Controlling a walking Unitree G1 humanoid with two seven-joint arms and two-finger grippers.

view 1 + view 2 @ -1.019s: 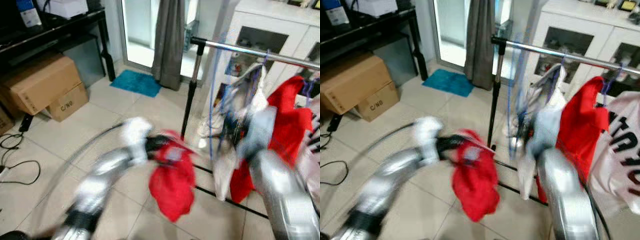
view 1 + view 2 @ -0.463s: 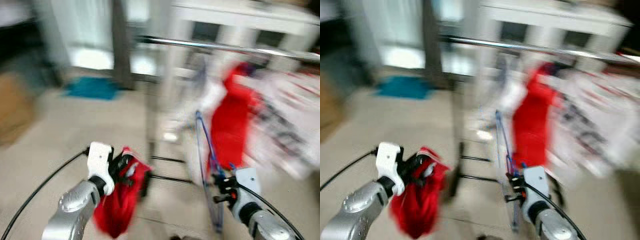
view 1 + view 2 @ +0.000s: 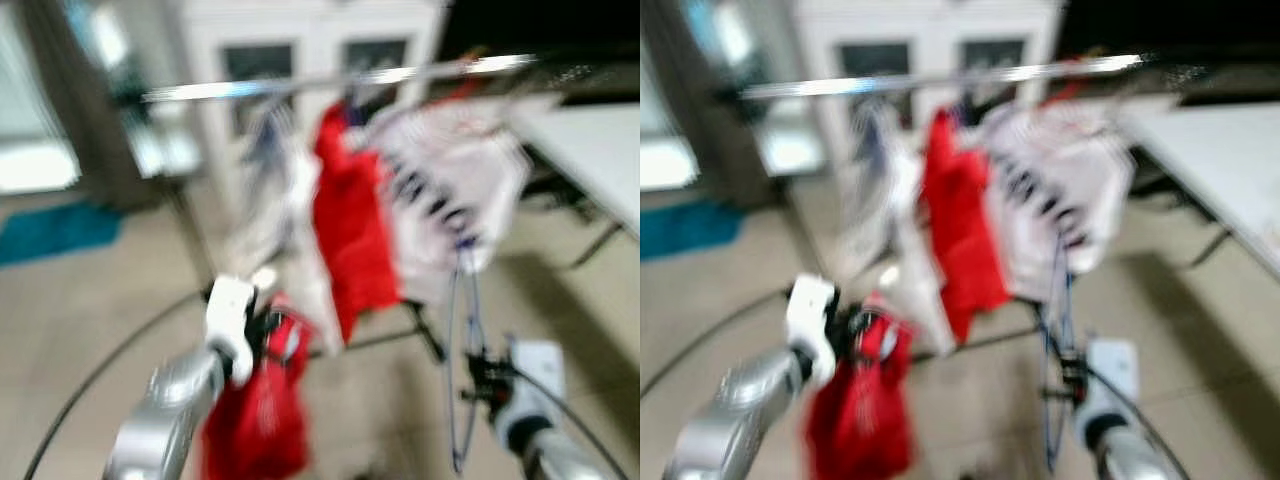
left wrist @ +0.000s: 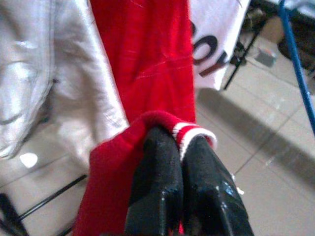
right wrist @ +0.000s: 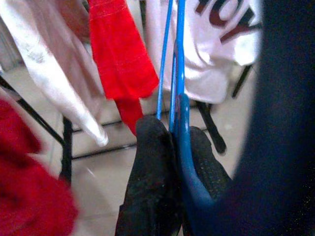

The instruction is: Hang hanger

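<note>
**Carrying a hanger away from the clothes rail**

A clothes rail [image 3: 330, 80] runs across the upper part of the head views, already hung with a pale garment, a red garment [image 3: 350, 230] and a white printed shirt [image 3: 450, 190]. At the right edge, a pale surface [image 3: 590, 150] slants toward the corner.

The step in hand looks like the turn away from the rail: the blue hanger [image 5: 177, 73] is carried upright in the lower right of the head views and is no longer on the rail. The right claw [image 5: 172, 142] is clenched on its thin wires, which rise from between the fingers. The left claw [image 4: 182, 157] is clamped on a bunched red cloth [image 3: 255, 420], which hangs in the lower left.

Next, by my judgement, the hanger has to be carried to the table, together with the red cloth.

Both head views are heavily blurred. The hanger's hook cannot be made out, nor the lettering on the shirt. The rail's stand is mostly hidden behind the clothes.
</note>
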